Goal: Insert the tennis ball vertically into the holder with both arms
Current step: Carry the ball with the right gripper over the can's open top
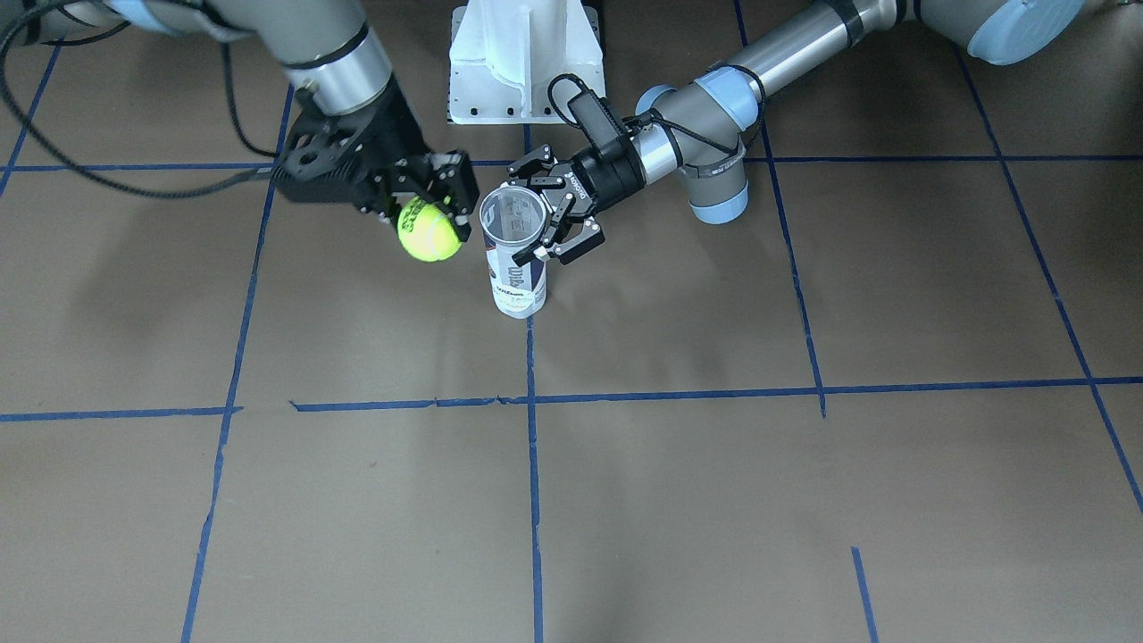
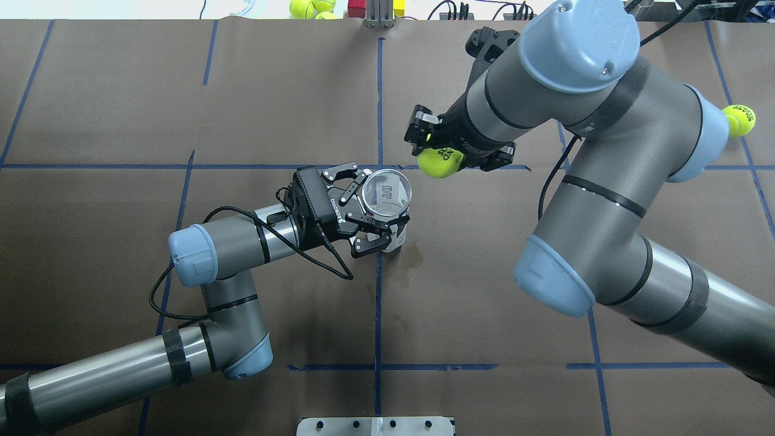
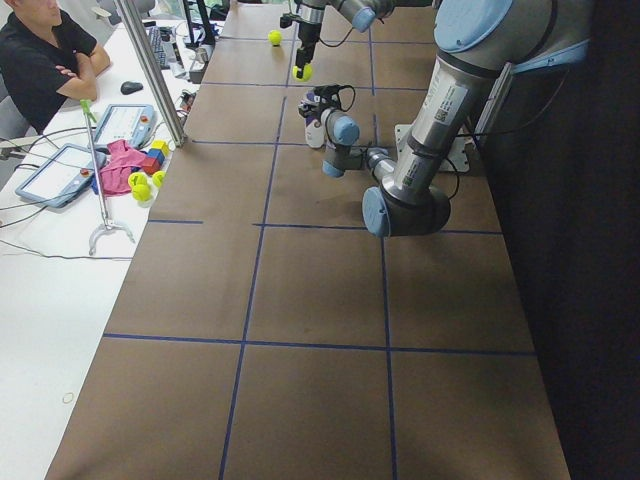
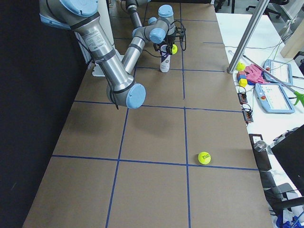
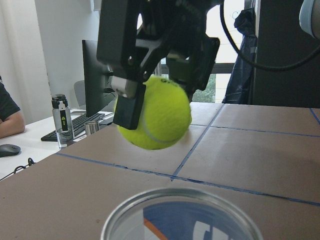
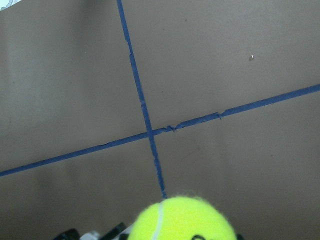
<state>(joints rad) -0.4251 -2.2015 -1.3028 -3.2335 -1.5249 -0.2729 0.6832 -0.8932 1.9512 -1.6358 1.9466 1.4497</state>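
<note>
The holder (image 1: 516,268), a clear can with a navy and white label, stands upright on the brown table with its mouth open upward. My left gripper (image 1: 540,214) is shut on the holder near its rim, one finger on each side; this also shows in the overhead view (image 2: 376,207). My right gripper (image 1: 436,207) is shut on the tennis ball (image 1: 429,230) and holds it in the air beside the holder's mouth, not over it. In the left wrist view the tennis ball (image 5: 156,113) hangs just beyond the holder's rim (image 5: 182,197). The right wrist view shows only the top of the ball (image 6: 182,220).
A spare tennis ball (image 2: 740,119) lies on the table on my right side, also in the exterior right view (image 4: 204,157). More balls (image 2: 310,7) and blocks sit past the far edge. The white robot base (image 1: 522,62) stands behind the holder. A person (image 3: 45,60) sits at a side desk.
</note>
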